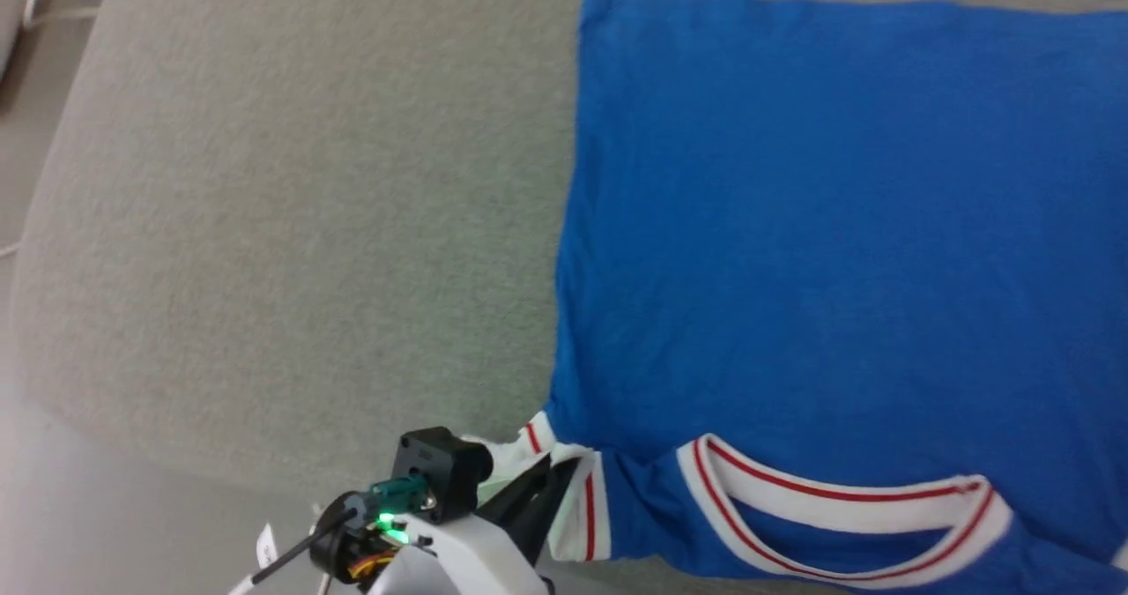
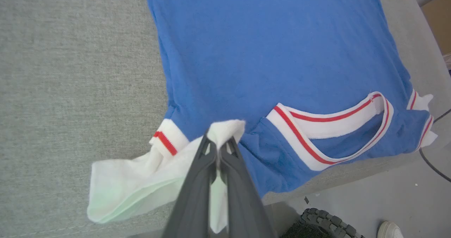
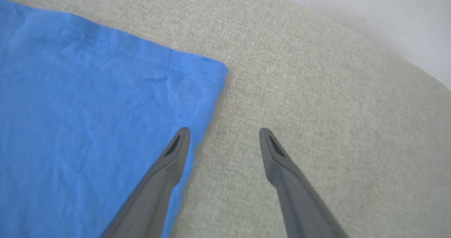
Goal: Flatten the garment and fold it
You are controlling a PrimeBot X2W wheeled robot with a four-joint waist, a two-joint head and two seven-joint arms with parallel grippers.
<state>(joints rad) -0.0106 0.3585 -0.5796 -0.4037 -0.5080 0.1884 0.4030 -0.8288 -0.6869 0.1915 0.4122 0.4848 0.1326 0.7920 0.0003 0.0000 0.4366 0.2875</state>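
Observation:
The garment (image 1: 837, 225) is a royal-blue T-shirt lying spread on a grey fabric surface, its red-striped white collar (image 1: 837, 498) toward me. My left gripper (image 1: 546, 482) is at the shirt's near left corner, shut on the white sleeve (image 1: 507, 456). In the left wrist view its fingers (image 2: 219, 143) pinch a fold of that sleeve (image 2: 141, 181), which bunches up off the surface beside the blue body (image 2: 264, 47). My right gripper (image 3: 223, 130) stands open over the garment's (image 3: 88, 125) side edge near a hem corner, one finger above the blue cloth and the other above bare surface.
The grey cushion surface (image 1: 264, 225) stretches wide to the shirt's left. Its near edge drops to the floor (image 2: 370, 188), where a black ridged wheel (image 2: 327, 224), a white shoe (image 2: 389, 230) and a dark cable (image 2: 433, 164) lie.

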